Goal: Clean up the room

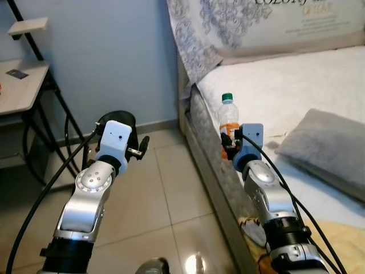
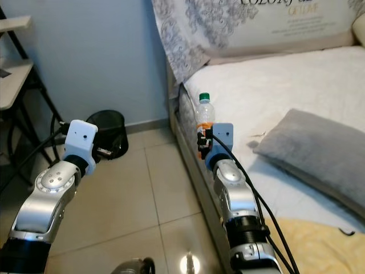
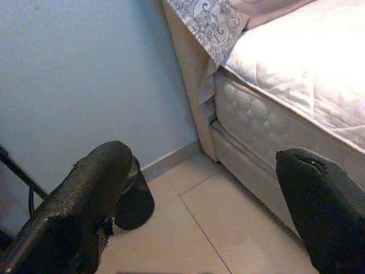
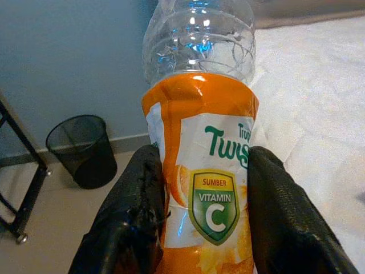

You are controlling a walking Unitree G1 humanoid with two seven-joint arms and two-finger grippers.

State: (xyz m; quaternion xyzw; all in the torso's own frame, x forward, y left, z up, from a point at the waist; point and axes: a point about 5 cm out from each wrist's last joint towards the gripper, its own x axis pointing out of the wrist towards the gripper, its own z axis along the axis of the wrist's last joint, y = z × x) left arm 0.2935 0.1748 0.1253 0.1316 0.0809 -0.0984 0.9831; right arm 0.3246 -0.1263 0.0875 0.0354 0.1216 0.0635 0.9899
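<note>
Between the jaws of the right gripper (image 4: 202, 222), clenched on its label, the bottle (image 4: 199, 154) stands upright beside the bed (image 1: 296, 85); bin (image 2: 108, 132) lies fwd-left, nearer the released left gripper (image 3: 199, 217).

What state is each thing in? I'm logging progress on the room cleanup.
bottle: upright, green cap on, looks empty, gripped at the orange label.
right gripper: shut on the bottle, beside the bed.
left gripper: open, holding nothing, raised over the floor.
bin: upright on the floor by the wall, contents cannot be told.
pillow: lying flat on the bed.
</note>
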